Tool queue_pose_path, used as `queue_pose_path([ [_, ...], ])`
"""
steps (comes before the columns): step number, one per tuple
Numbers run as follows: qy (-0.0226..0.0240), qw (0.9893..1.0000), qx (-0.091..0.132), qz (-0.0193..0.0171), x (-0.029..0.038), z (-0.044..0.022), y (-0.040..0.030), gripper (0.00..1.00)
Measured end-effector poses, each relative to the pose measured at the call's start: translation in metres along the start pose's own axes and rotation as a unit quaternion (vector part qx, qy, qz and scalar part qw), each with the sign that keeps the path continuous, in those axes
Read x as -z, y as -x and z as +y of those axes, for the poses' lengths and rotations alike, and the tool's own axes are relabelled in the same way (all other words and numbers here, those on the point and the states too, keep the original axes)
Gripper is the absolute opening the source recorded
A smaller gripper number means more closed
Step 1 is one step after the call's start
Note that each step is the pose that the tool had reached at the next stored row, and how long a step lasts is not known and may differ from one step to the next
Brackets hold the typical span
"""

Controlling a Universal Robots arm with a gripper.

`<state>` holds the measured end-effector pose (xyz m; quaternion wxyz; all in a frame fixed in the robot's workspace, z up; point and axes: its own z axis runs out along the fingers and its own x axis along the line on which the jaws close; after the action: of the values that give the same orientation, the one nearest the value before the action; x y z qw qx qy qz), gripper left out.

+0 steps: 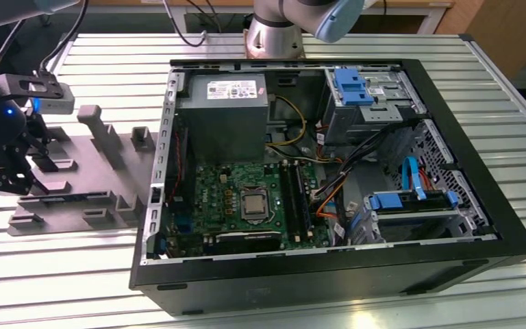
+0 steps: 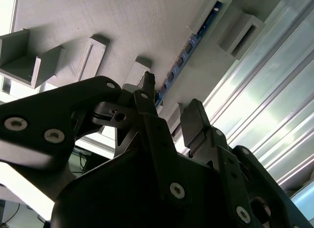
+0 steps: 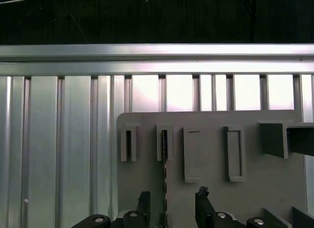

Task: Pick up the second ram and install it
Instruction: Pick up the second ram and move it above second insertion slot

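My gripper (image 3: 172, 208) has its fingers (image 2: 147, 103) apart, one on each side of the second ram (image 3: 165, 186), and nothing is clamped. For a good grip I judge I should centre first, since the stick sits nearer one finger, then close squarely on its flat faces. The ram stands on edge on the grey holder (image 3: 245, 198). Its long axis runs along the plate, away from the gripper, into a slotted block (image 3: 170, 139).

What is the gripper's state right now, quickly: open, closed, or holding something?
Gripper: open, straddling the second ram, which stands edge-up in the grey holder; not clamped on it.
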<state>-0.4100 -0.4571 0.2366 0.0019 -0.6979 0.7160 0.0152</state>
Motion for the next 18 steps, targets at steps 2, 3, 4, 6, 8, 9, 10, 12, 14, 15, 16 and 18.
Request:
queue_pose_path([
  [2, 0.0, 1.0, 0.0, 0.0, -0.0003, 0.0, 0.0, 0.49],
  [3, -0.0001, 1.0, 0.0, -0.0001, -0.0008, 0.0, 0.0, 0.49],
  [4, -0.0002, 1.0, 0.0, -0.0002, -0.0014, -0.0001, 0.0, 0.49],
  [6, 0.0, 1.0, 0.0, 0.0, -0.0028, -0.0001, -0.0001, 0.49],
  [8, -0.0001, 1.0, 0.0, -0.0001, -0.0046, -0.0001, -0.0001, 0.49],
  [9, 0.0, 1.0, 0.0, 0.0, -0.0052, -0.0001, -0.0001, 0.49],
  [10, 0.0, 1.0, 0.0, 0.0, -0.0057, -0.0001, -0.0001, 0.49],
  [12, 0.0001, 1.0, 0.0, 0.0001, -0.0058, -0.0001, -0.0001, 0.49],
  [14, 0.0, 1.0, 0.0, 0.0, -0.0059, -0.0001, -0.0001, 0.49],
  [15, 0.0, 1.0, 0.0, 0.0, -0.006, -0.0001, -0.0001, 0.49],
  [16, 0.0, 1.0, 0.0, 0.0, -0.006, -0.0001, -0.0001, 0.49],
  [18, 0.0, 1.0, 0.0, 0.0, -0.0062, -0.0001, -0.0001, 0.49],
])
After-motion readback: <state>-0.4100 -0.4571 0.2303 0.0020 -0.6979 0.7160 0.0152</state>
